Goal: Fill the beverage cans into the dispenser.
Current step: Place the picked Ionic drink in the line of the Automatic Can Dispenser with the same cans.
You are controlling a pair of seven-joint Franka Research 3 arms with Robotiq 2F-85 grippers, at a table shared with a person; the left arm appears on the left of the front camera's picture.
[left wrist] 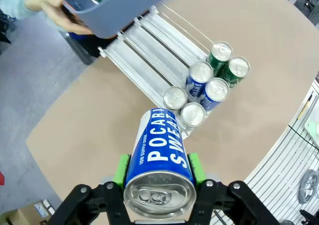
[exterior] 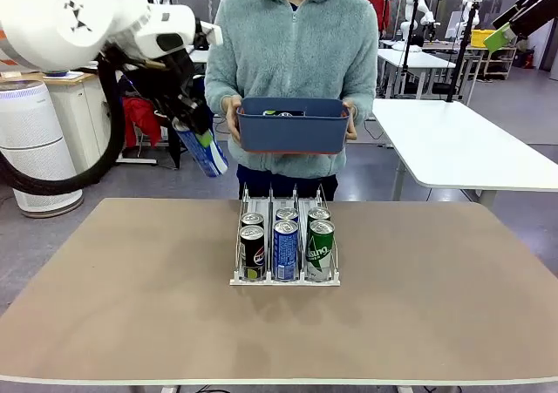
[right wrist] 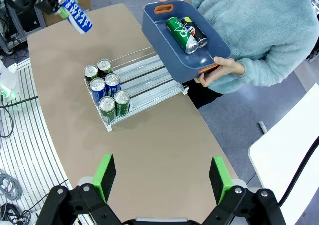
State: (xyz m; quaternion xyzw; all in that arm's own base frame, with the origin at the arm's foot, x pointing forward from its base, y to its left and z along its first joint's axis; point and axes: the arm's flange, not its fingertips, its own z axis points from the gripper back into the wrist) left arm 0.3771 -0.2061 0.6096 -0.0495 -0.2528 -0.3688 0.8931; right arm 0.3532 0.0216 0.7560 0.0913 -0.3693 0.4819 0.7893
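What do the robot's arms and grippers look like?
The white rounded left robot arm is chunky, with a small dark logo on it and a thick black cable looping beside it. The left black two-finger gripper and the right black two-finger gripper both have bright green pads on their fingers.

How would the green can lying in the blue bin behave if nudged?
The green can lies on its side, so it would probably roll, though the black can beside it and the bin wall may stop it. Its smooth round body looks slippery.
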